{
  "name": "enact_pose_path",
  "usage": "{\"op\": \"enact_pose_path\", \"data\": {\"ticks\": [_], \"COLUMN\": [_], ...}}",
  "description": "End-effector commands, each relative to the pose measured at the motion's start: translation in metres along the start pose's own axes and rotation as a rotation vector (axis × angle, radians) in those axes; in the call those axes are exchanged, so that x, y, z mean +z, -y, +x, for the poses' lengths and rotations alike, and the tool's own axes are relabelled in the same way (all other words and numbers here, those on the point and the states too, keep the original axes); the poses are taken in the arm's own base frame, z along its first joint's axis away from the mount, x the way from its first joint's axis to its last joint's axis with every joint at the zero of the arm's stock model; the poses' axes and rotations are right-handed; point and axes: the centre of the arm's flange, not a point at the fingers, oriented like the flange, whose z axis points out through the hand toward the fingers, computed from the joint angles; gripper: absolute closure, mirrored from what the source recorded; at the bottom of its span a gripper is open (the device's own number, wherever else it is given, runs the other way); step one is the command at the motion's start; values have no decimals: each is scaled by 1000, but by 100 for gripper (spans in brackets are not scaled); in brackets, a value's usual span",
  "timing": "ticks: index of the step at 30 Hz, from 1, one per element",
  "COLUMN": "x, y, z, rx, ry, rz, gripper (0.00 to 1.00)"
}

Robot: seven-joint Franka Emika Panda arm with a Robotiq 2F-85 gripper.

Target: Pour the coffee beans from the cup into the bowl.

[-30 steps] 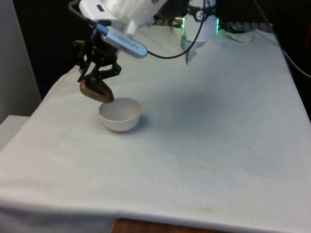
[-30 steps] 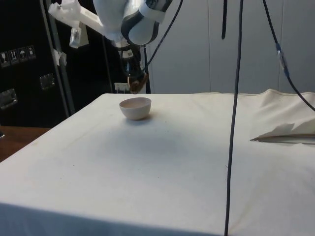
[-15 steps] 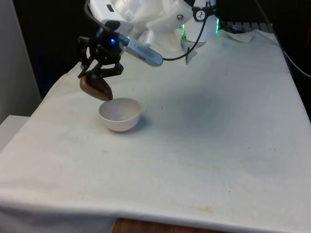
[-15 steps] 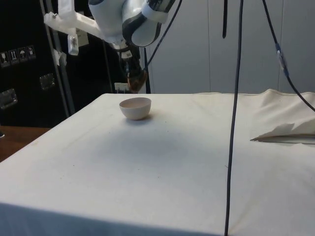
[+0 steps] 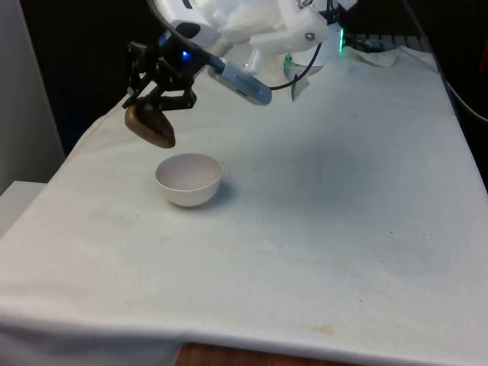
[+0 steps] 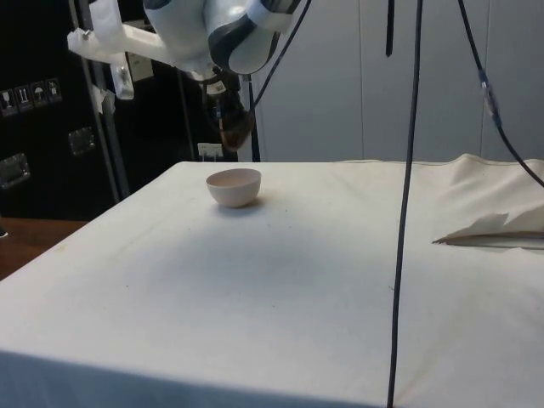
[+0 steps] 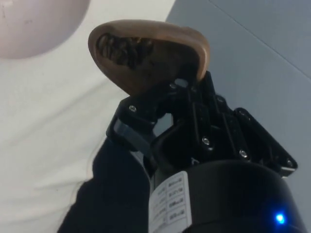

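One brown cup (image 5: 150, 126) is hanging tilted in the air, pinched at its rim by the black claw (image 5: 163, 95). It is sitting up at about eleven o'clock from the white bowl (image 5: 188, 179) in the front view, clear of it. Dark coffee beans (image 7: 119, 47) are showing inside the cup's mouth. That bowl is resting on the white-clothed surface (image 5: 320, 206).

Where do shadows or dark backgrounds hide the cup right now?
Side view: the cup blends into the dark gap behind it. Front view: the cup stands clear against cloth, left of the bowl. Wrist view: beans inside the cup sit in shade.
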Motion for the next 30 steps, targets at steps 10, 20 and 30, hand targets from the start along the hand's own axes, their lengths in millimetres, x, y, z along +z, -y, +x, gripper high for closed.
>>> {"op": "enact_pose_path", "data": {"ticks": [10, 20, 30], "x": [-21, -29, -37], "y": [13, 21, 30], "z": [0, -1, -1], "rx": [12, 23, 31], "ry": [-7, -4, -1], "rz": [-62, -128, -185], "gripper": [100, 100, 100]}}
